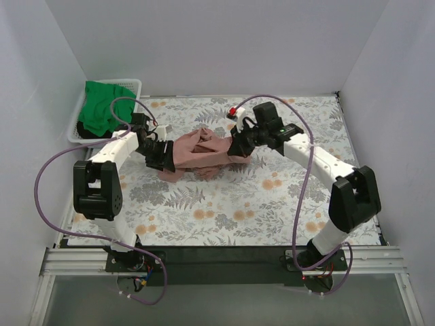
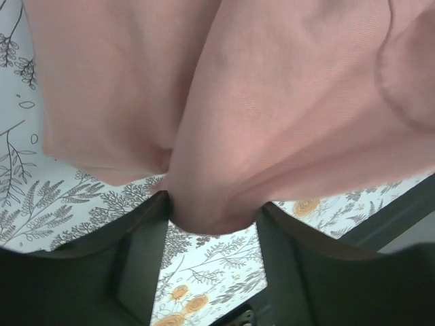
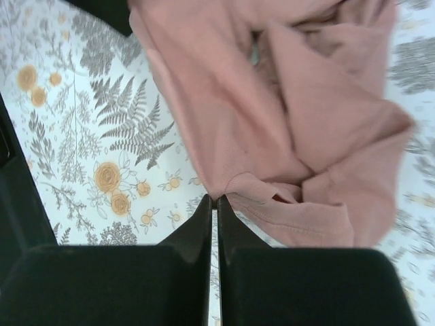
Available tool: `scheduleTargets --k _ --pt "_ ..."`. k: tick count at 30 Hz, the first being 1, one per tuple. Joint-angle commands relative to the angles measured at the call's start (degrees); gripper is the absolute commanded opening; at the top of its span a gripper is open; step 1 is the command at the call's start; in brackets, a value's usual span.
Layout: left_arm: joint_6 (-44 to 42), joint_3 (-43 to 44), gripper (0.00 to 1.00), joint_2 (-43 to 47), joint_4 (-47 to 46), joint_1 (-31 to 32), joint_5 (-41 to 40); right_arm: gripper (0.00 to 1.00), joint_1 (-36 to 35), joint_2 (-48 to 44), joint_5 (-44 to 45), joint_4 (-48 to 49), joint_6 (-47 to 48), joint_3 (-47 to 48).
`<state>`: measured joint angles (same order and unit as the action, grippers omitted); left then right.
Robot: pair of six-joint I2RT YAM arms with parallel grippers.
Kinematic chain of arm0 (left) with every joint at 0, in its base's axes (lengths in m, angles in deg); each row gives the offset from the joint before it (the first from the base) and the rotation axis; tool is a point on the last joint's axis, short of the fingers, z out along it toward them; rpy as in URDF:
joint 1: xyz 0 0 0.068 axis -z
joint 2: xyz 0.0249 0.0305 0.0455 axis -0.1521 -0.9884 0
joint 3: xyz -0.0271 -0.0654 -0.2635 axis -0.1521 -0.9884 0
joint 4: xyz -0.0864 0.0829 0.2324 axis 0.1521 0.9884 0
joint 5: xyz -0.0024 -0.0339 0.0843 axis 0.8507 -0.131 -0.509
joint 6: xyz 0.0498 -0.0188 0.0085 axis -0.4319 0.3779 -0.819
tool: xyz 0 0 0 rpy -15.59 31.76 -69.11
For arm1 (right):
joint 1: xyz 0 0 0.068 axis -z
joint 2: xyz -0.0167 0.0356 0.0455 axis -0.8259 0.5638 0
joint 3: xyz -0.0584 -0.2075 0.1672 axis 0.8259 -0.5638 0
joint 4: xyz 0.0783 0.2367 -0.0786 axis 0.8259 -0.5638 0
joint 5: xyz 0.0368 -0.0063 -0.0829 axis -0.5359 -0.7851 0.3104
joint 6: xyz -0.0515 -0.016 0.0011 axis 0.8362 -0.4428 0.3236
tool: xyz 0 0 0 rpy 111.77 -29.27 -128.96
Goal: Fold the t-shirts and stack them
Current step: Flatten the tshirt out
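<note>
The salmon-pink t-shirt (image 1: 204, 151) lies crumpled mid-table, stretched between both grippers. My left gripper (image 1: 163, 157) is at its left end. In the left wrist view a thick fold of the pink t-shirt (image 2: 211, 204) bulges between the fingers (image 2: 146, 231), which are half open around it. My right gripper (image 1: 239, 144) is at the shirt's right end. In the right wrist view its fingertips (image 3: 204, 207) are shut on a hemmed edge of the pink t-shirt (image 3: 272, 122). The green t-shirt (image 1: 102, 109) lies bunched in the basket at the far left.
The white slotted basket (image 1: 132, 85) stands at the back left corner, just behind the left arm. The floral grey-and-orange cloth (image 1: 272, 197) covers the table. White walls close in the left, back and right sides.
</note>
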<state>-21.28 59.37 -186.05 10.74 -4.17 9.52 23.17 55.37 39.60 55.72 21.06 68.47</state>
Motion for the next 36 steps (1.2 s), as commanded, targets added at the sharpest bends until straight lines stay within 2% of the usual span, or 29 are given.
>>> scheduleTargets --k 1,2,5,9,15,22,27,32,33,35,36 --pt "-0.75 0.84 0.54 3.98 -0.68 -0.10 1.20 0.01 6.13 -6.86 -3.69 0.50 -1.81 0.70" --pt "-0.67 0.22 0.58 4.07 -0.95 -0.10 1.99 0.01 7.01 -7.74 -3.60 0.41 -1.81 0.87" --pt "-0.67 -3.29 0.60 4.42 -3.58 -0.10 5.69 0.01 9.82 -8.89 -3.51 0.50 -2.51 1.84" --pt "-1.81 -8.13 0.62 4.78 -9.99 -0.10 1.75 0.01 12.56 -8.19 -3.08 0.67 -4.35 3.68" --pt "-2.86 -10.85 0.61 4.60 -12.37 -0.10 1.13 0.01 16.07 -8.54 -1.32 1.02 -6.20 5.79" --pt "-2.43 -11.65 0.54 3.81 -14.48 -0.10 -3.52 0.01 20.20 -9.94 0.97 0.94 -5.15 3.25" --pt "-0.67 -10.60 0.52 0.30 -16.68 -0.10 -8.36 0.01 21.44 -11.79 2.11 0.85 -3.92 -0.79" --pt "0.65 -8.40 0.54 -5.84 -16.86 -0.10 -9.25 0.01 22.93 -14.69 1.94 0.15 -3.22 -3.08" --pt "0.56 -8.14 0.36 -6.47 -16.43 -0.01 -9.25 0.01 23.11 -14.95 2.20 -0.38 -3.13 -3.34" --pt "0.65 -7.08 0.08 -6.65 -15.81 -0.10 -10.91 0.01 24.25 -15.83 2.46 -0.82 -2.43 -3.52" --pt "0.74 -6.64 0.00 -6.30 -14.94 -0.10 -11.18 0.01 24.86 -16.10 2.29 -1.78 -1.99 -3.52"
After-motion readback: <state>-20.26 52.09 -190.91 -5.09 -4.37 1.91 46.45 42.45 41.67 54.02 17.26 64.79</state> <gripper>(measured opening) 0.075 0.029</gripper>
